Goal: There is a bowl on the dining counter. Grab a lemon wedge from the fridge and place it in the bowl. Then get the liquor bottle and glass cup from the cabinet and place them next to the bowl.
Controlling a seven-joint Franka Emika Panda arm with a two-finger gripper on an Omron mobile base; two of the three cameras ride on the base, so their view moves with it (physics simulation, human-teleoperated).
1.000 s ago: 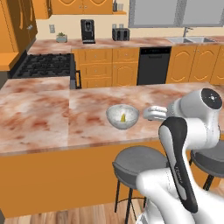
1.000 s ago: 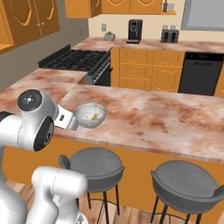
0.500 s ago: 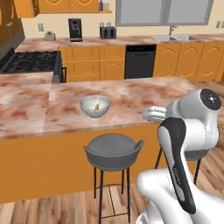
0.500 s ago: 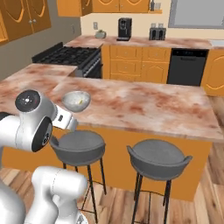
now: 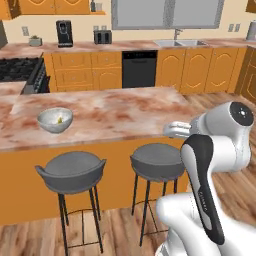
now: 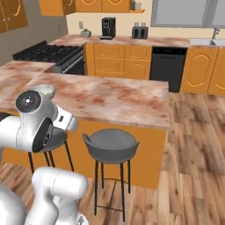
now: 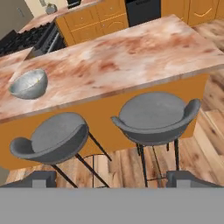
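One bowl [image 5: 55,120], two stools [image 5: 71,171], perhaps one wedge [image 5: 59,120].

The marbled dining counter [image 5: 115,112] carries a grey bowl [image 5: 55,120] near its left end, with a small yellow lemon wedge [image 5: 60,119] lying inside. The wood floor [image 6: 193,145] bears two grey stools [image 5: 72,170] [image 5: 157,161] standing just beside the counter's near edge, side by side.

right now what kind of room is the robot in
A home kitchen, rendered. A marble-look dining counter with grey bar stools under it, a black stove, and a sink below a window along the back wall of orange cabinets.
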